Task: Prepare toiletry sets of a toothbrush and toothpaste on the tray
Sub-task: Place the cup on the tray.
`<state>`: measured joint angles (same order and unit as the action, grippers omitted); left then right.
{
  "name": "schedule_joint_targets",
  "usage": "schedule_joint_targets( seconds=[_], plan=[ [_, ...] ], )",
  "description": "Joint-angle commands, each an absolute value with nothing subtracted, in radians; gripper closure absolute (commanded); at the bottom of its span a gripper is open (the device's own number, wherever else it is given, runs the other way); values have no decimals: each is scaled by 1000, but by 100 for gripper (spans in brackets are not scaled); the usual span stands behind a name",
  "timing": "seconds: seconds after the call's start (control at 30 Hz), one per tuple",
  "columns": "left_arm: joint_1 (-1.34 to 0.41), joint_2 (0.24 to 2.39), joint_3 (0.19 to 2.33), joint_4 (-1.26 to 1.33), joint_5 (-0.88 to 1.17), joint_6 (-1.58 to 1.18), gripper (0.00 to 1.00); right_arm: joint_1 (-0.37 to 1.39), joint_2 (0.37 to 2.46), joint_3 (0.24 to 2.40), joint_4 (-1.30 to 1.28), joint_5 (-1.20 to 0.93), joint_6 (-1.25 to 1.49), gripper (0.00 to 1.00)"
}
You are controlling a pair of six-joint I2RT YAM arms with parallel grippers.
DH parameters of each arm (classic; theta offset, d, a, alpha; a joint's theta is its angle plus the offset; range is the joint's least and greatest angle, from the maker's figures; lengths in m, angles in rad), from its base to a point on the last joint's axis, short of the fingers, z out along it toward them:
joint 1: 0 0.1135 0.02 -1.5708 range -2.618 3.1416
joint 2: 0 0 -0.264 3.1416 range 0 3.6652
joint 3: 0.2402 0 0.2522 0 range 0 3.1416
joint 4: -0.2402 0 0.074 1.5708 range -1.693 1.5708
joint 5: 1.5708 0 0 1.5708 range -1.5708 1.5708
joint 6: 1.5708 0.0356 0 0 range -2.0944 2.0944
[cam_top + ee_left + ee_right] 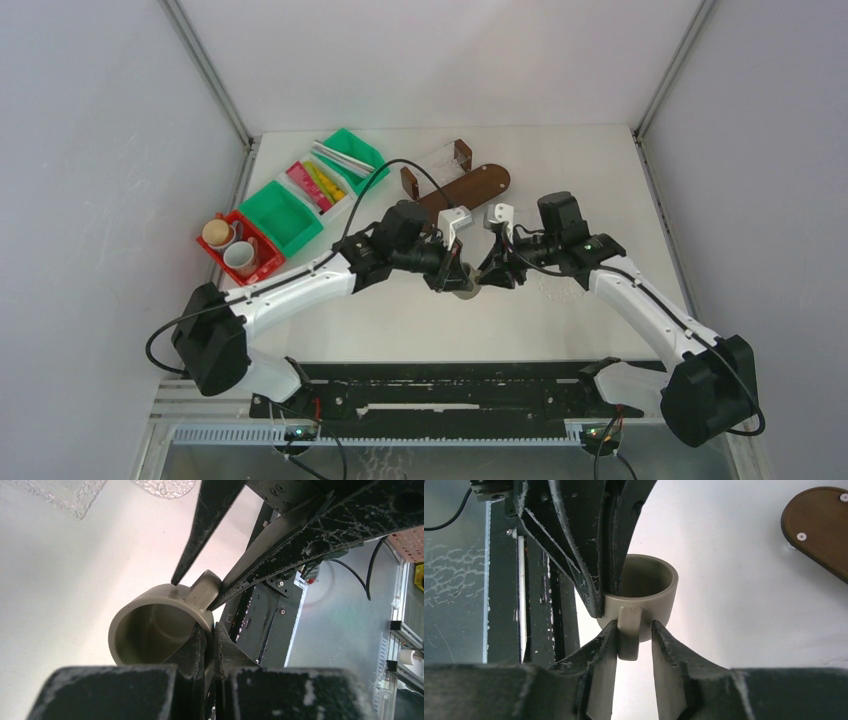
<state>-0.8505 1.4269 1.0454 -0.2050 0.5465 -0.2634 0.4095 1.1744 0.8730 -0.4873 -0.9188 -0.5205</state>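
**MUG TRANSFER: TAKING THE HANDLE**

Locate the grey-brown round glazed mug between the two claws, above the white table top and not yet on the tray.

Verify the left gripper pinching the mug wall, with one finger inside the rim and one outside.

Verify the right gripper spread astride the mug's stubby handle, with one finger touching it and the other just beside it, a sliver of light between.

Close the right gripper squarely on the flat sides of the handle, centred along its length. Release the left only after that grip looks firm, to prevent swing about so narrow a hold. Mind the left fingers, just beside the handle, when closing.

Beyond the mug, aim for the brown oval wooden tray.

Far left of the mug, find the red plastic bin of spare cups. Farther off, find the long thin toothbrushes in a green bin and the small flat tubes.
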Motion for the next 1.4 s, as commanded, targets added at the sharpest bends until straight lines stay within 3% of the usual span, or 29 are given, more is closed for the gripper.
schedule_joint_targets(
  seconds=[0.0,0.1,0.2,0.47,0.7,0.83,1.1,1.37],
  plan=[
    [-846,1419,1049,-165,586,-277,100,404,1141,905,-452,-933,-525,65],
    [-847,1415,1054,-164,582,-279,100,409,1145,905,-464,-954,-543,79],
    [-846,1405,1054,-156,576,-283,98,418,1153,910,-483,-964,-563,100],
    [-814,1330,975,-55,553,-350,70,384,1148,919,-496,-1015,-558,100],
    [-718,1116,733,218,462,-501,47,342,1138,919,-502,-1087,-555,100],
    [-657,1038,595,356,407,-644,29,328,1135,920,-507,-1116,-562,100],
    [-637,1145,535,406,399,-963,28,325,1140,918,-538,-1151,-621,100],
    [-691,1247,627,416,452,-993,34,335,1143,911,-534,-1136,-630,100]
  ],
)
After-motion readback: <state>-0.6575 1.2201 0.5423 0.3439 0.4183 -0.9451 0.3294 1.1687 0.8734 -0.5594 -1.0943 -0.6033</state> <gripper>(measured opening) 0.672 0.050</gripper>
